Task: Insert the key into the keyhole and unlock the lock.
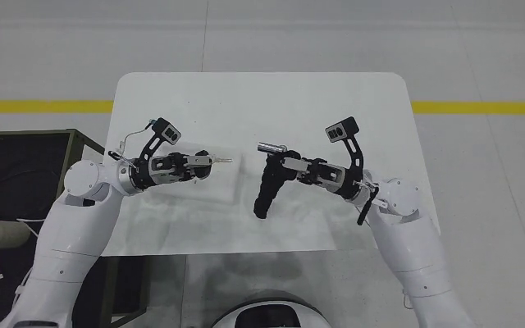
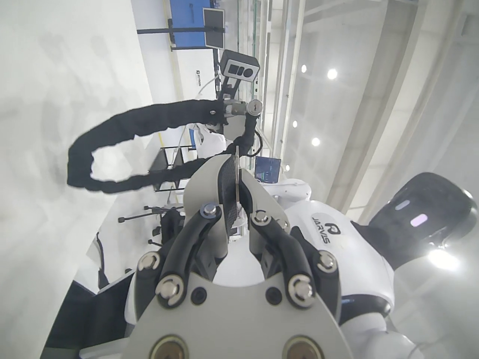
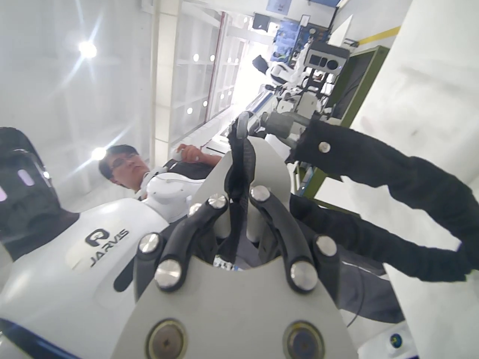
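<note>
Key (image 1: 222,161) is pinched in the left tool (image 1: 207,161) over the white counter (image 1: 271,98). Its blade is pointed across at the lock (image 1: 271,148), and a clear gap is left between blade tip and lock body. The counter is a rounded white slab set on a pale grey floor (image 1: 271,33), which is crossed by a yellow line (image 1: 49,106); a dark framed stand (image 1: 41,164) is seen beside the counter's left edge. The lock is made up of a metal cylinder and a black-sleeved cable loop (image 1: 264,195). The sleeve is gripped near the cylinder by the right tool (image 1: 285,165), which is clamped together on it, and the loop hangs toward the robot. Whether the loop's end touches the counter cannot be told.

Something is added by the left wrist view that the top view lacks — the round keyhole face (image 2: 255,107) is shown turned toward the left tool (image 2: 238,173), and the key (image 2: 237,156) is seen edge-on as a thin strip squeezed between the two padded fingers (image 2: 228,177). A high hall with ceiling lamps and a blue panel (image 2: 191,12) is seen behind. In the right wrist view the cylinder (image 3: 282,123) is shown from behind, so the keyhole is hidden, while the right tool (image 3: 241,151) is seen closed on the black sleeve (image 3: 411,196).
</note>
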Controlling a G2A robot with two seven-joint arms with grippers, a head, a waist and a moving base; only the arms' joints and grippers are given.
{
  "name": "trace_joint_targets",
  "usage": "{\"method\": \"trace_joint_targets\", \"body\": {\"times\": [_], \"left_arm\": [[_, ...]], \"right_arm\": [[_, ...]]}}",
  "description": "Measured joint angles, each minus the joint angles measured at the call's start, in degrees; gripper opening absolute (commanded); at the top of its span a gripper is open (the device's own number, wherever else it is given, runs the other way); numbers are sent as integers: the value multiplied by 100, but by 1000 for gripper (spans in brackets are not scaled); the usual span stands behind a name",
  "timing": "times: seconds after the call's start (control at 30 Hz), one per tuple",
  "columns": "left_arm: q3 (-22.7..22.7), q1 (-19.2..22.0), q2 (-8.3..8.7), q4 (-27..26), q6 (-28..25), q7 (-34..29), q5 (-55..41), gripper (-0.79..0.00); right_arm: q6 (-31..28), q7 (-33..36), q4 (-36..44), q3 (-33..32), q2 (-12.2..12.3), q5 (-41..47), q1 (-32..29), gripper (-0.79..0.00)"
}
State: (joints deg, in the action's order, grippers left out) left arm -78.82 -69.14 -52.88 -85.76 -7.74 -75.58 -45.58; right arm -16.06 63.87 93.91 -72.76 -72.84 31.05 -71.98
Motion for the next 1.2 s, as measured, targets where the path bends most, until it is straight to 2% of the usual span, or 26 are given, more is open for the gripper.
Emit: {"method": "trace_joint_targets", "body": {"times": [0.1, 0.23, 0.37, 0.47, 0.57, 0.87, 1.2], "left_arm": [[69, 117, -41, 171, 246, -222, -313, -785], [101, 174, -78, 321, 394, 26, -371, -785], [100, 171, -77, 314, 389, 19, -369, -785], [100, -51, -90, 126, 375, 83, -371, -785], [50, -166, -118, 53, 536, -15, -769, -785], [156, -18, -193, -24, 456, -536, -788, -785], [136, -22, -251, -76, 381, -526, -577, -785]], "right_arm": [[-19, 184, -51, 68, -5, 122, 8, -785], [-75, 106, -87, 38, 9, -233, 28, -785], [-76, 90, -70, 42, 9, -220, 15, -785], [-83, 13, 188, 64, 10, -51, -279, -785], [0, 7, 157, 133, -8, 335, -366, -785], [70, 230, -149, 534, -106, 1173, -285, -785], [31, 367, -231, 686, -153, 1155, -237, -785]]}}
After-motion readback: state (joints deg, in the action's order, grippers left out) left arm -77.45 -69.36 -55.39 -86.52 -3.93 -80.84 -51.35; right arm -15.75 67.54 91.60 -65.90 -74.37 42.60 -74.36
